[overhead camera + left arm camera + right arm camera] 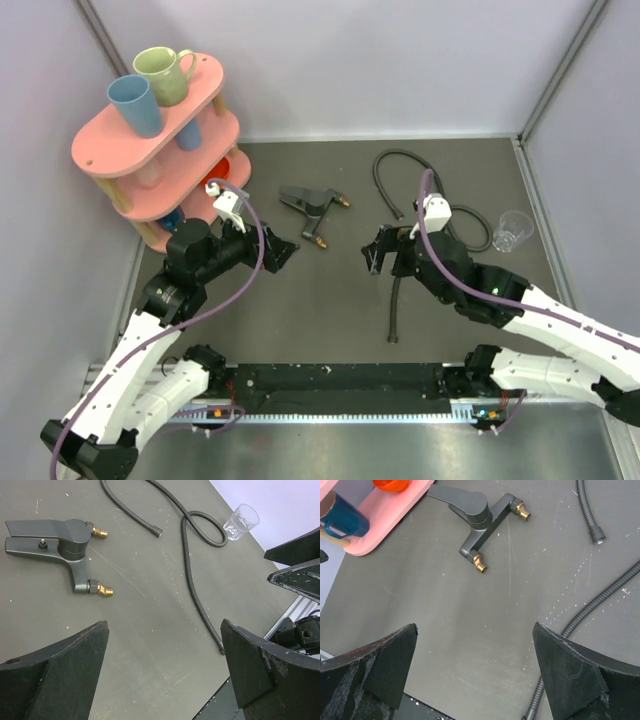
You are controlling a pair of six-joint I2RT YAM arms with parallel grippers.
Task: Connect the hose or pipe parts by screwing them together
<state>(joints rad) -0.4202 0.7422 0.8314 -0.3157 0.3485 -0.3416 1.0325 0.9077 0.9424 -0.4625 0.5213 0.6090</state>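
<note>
On the counter [330, 300] ahead lies the fitting [313, 205]; the hose [396, 310] runs under my right arm [480, 290]; pink shelf [95, 150] left, glass [512, 230] right; both jaws apart, empty.

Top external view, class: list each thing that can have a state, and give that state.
hose: lying loose and curled, both ends free, not joined.
fitting: lying flat, both brass ends bare.
left gripper: open, holding nothing.
right gripper: open, holding nothing.
glass: upright, looks empty.
green mug: upright on the top tier of the pink rack.
</note>
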